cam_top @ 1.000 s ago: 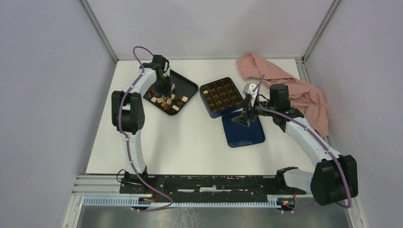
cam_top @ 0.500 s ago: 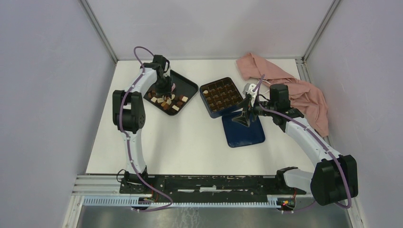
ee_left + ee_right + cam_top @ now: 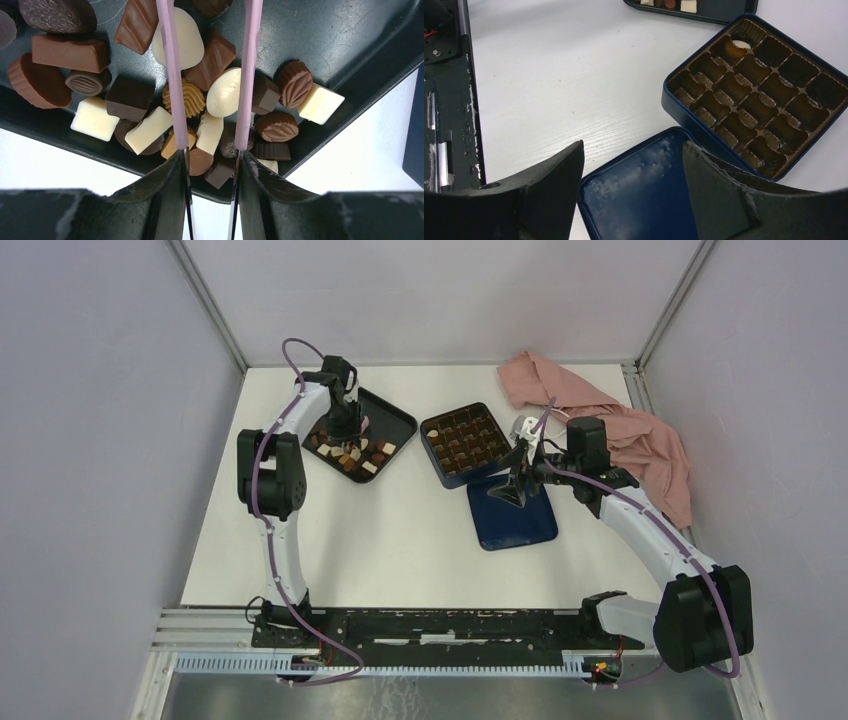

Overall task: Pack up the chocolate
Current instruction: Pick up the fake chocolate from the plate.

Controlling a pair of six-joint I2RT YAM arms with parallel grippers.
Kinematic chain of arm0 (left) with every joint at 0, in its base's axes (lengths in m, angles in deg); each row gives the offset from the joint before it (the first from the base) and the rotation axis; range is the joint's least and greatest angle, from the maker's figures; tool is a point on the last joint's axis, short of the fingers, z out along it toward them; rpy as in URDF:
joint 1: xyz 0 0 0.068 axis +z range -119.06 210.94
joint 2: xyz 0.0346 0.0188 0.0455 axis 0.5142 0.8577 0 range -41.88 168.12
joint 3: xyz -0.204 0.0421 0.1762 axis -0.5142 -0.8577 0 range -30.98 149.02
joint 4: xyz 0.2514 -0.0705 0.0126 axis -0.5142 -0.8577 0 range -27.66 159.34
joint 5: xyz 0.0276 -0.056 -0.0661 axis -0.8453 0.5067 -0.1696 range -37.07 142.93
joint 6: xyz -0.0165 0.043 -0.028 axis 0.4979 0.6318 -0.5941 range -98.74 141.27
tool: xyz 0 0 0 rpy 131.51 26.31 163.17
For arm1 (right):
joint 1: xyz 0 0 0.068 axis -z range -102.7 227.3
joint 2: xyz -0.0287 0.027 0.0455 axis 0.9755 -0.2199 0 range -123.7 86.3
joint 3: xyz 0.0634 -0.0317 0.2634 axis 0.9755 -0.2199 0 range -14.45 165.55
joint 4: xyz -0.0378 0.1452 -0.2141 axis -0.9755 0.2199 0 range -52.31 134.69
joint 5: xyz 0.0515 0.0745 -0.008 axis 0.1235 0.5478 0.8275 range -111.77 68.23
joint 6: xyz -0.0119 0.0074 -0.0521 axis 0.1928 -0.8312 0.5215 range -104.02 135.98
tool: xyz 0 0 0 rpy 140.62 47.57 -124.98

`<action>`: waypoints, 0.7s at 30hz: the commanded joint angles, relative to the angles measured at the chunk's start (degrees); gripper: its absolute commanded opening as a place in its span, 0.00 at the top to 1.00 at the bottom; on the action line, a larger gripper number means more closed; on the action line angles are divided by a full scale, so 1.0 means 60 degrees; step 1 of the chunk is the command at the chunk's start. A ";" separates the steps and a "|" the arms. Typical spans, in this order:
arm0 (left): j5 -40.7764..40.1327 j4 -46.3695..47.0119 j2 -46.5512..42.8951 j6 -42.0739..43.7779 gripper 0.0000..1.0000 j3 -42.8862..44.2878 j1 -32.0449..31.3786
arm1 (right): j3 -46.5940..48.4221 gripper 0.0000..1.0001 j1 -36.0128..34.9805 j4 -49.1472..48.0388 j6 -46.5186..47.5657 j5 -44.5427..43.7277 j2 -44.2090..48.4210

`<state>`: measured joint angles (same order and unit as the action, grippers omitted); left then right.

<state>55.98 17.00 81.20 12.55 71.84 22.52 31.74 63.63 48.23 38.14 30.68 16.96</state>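
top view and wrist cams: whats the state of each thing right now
chocolate, loose in a heap, unpacked
black tray, holding the heap
blue box, open, one white piece in a corner cell, other cells in view look empty
lid, off, inside up next to the box
left gripper, open over the heap
right gripper, open, empty, above the lid
pink cloth, crumpled

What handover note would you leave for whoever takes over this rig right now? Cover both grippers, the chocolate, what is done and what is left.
Left gripper: open, down in the black tray, fingers either side of loose chocolate.
Right gripper: open, empty, above the blue lid.
Done: lid off; one cream piece in a corner cell of the box.
To do: nearly all pieces to pack.
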 commanded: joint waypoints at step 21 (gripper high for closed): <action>-0.0478 -0.0926 0.0447 0.0551 0.56 0.1276 -0.0142 | 0.0464 0.23 -0.0079 -0.0055 0.0161 0.0063 -0.0019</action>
<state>54.25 12.72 82.95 12.58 76.54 22.08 32.07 63.45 48.98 38.38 30.68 16.92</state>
